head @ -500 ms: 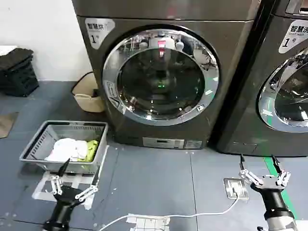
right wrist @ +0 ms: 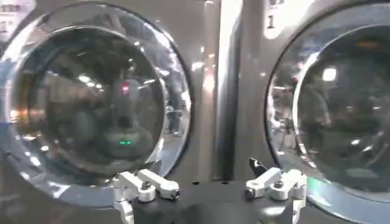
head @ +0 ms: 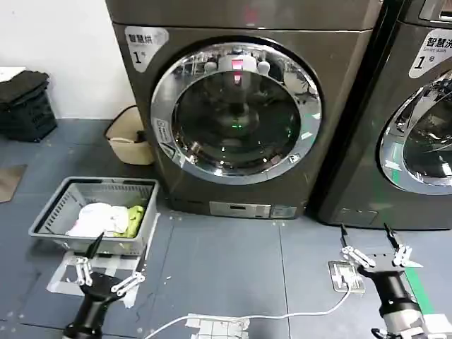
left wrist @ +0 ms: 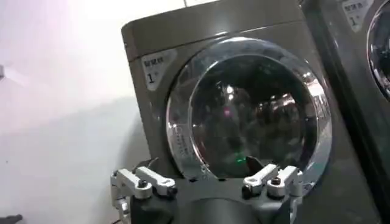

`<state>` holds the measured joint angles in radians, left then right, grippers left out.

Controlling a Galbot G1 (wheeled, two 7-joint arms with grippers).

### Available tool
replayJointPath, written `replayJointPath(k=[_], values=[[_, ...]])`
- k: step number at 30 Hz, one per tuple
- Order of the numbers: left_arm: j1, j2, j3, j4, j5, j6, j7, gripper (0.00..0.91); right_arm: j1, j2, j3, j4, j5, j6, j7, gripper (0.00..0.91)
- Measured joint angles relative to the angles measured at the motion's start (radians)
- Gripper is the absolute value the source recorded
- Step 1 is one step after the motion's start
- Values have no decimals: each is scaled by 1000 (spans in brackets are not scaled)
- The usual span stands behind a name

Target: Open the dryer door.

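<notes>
The dryer door (head: 236, 113) is a round porthole with a wide chrome ring and dark glass, and it lies shut against the grey machine marked 1. Low at the left in the head view, well above the floor, my left gripper (head: 119, 246) stands open and holds nothing. It faces the door (left wrist: 256, 109) from a distance, fingers (left wrist: 152, 181) spread wide. My right gripper (head: 365, 232) is open and empty low at the right, in front of the gap between the two machines. In its wrist view the dryer door (right wrist: 91, 103) lies ahead and off to one side of the gripper (right wrist: 201, 173).
A second grey machine with a similar chrome-ringed door (head: 424, 134) stands right of the dryer. A grey laundry basket (head: 53, 212) with clothes sits on the floor at the left, and a tan basket (head: 127, 145) beside the dryer. A floor socket plate (head: 346, 275) with a white cable lies near the right gripper.
My right gripper has shifted a little to the left and slightly up in the head view. The left gripper and the door have not moved.
</notes>
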<state>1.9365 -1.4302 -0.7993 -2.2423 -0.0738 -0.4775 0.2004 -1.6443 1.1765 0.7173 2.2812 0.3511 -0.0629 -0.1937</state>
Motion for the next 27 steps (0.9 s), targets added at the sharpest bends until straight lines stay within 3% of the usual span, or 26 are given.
replayJointPath(k=[19,27], values=[[5,-4,-1,-4,8,1,18,907,291,-368,-237,-88,225,-21,2,907],[6,-9,0,-7,17,-1,18,907,463,-470,-392,-151,288,-20,20,907]])
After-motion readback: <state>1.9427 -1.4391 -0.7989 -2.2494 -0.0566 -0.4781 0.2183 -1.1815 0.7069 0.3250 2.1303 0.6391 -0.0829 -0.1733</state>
